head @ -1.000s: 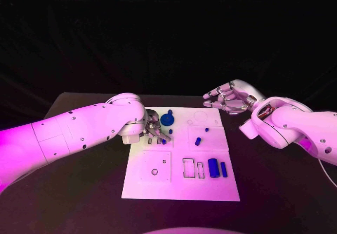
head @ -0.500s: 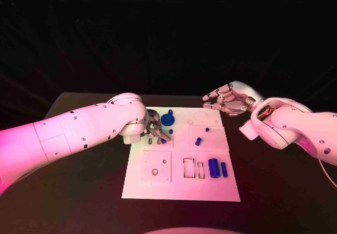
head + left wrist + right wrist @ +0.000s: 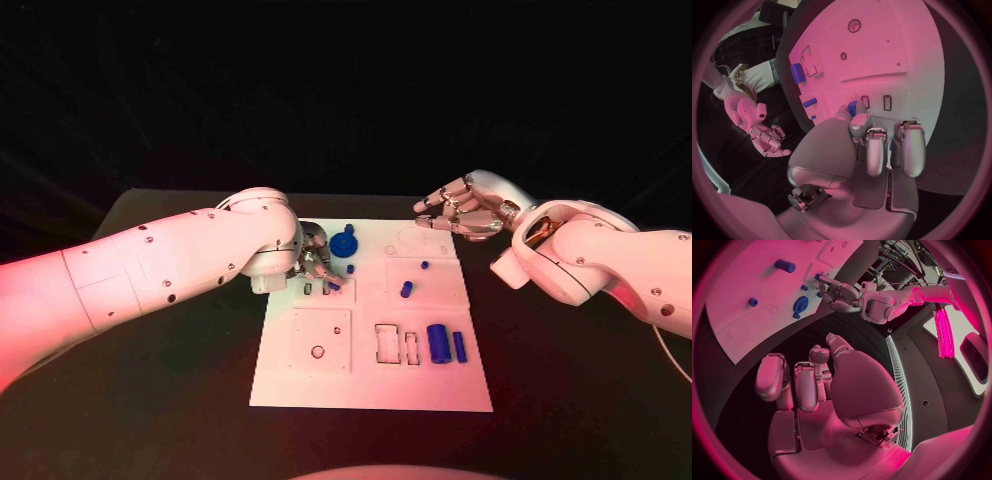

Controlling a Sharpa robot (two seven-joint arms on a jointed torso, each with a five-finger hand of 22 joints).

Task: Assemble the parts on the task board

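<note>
The white task board [image 3: 372,375] lies mid-table. My left hand [image 3: 317,262] hangs low over its left part, thumb and a finger pinching a small blue part [image 3: 335,287] that stands beside two narrow slots; the left wrist view shows that part [image 3: 852,107] between the fingertips. A round blue part [image 3: 343,243] sits just behind the hand. Two small blue pegs [image 3: 424,265] [image 3: 407,290] stand mid-board. A blue cylinder [image 3: 437,343] and a blue bar [image 3: 459,346] lie lower right. My right hand [image 3: 462,210] hovers over the board's far right corner, fingers loosely bent, holding nothing.
Black table [image 3: 159,400] surrounds the board on all sides. My left arm [image 3: 159,270] crosses the table's left half. My right forearm [image 3: 591,260] hangs over the right side. Outlined recesses [image 3: 391,344] mark the board's near half.
My right hand has drifted slightly down and toward the board's far right corner. My left hand stays at the small blue part, hardly moved.
</note>
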